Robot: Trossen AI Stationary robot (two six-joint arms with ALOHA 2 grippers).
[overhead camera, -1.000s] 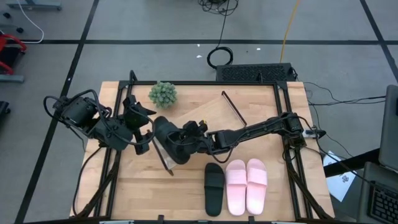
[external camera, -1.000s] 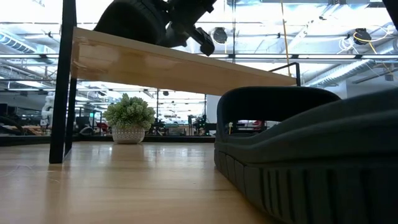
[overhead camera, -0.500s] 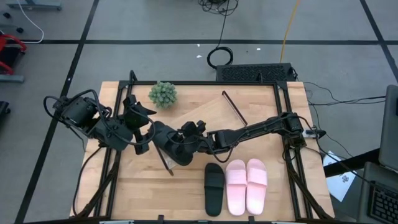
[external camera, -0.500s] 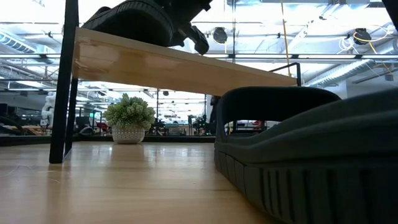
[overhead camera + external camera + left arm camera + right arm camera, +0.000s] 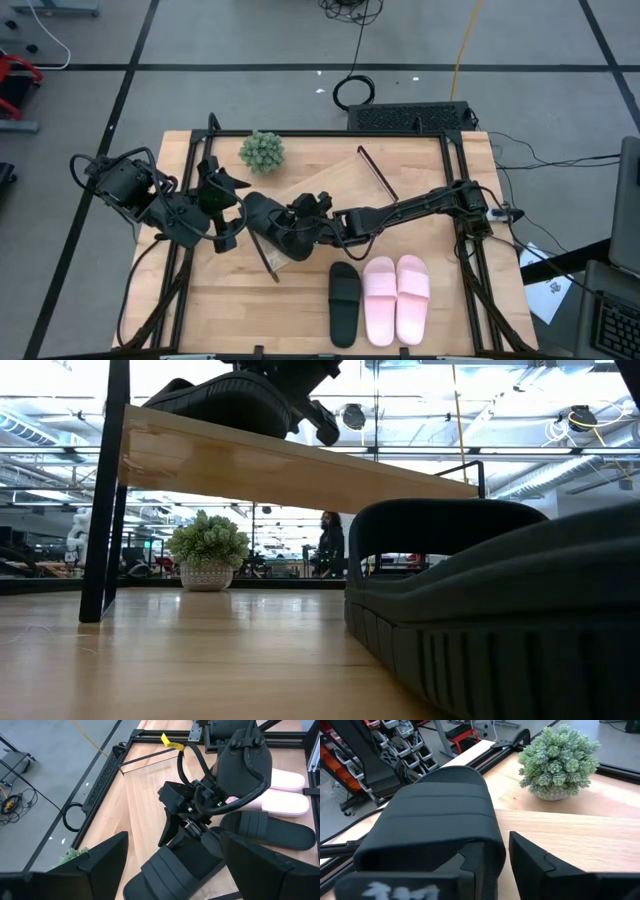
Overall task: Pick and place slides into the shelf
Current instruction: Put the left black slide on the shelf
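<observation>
Wood tabletop (image 5: 300, 310) — right end effector (image 5: 295, 225) clamps black slide (image 5: 268, 222) on shelf (image 5: 330, 185); left end effector (image 5: 222, 210) apart.

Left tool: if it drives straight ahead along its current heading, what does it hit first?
Most likely the black slide on the shelf, lying directly ahead between the left tool's open fingers. The right tool sits just beyond it; depth is unclear.

- An industrial lab or workshop hall is being shown, not a home.
- The wooden table (image 5: 300, 300) is being carried on black metal framing, standing on a grey floor (image 5: 250, 40) marked with dark tape lines.
- Loose cables (image 5: 352, 92) are being run across that floor.
- Overhead beams and ducting, and a person (image 5: 328, 544) standing far behind, are being seen in the low view.
- Racks of parts bins (image 5: 405, 750) are being seen beyond the table edge.
</observation>
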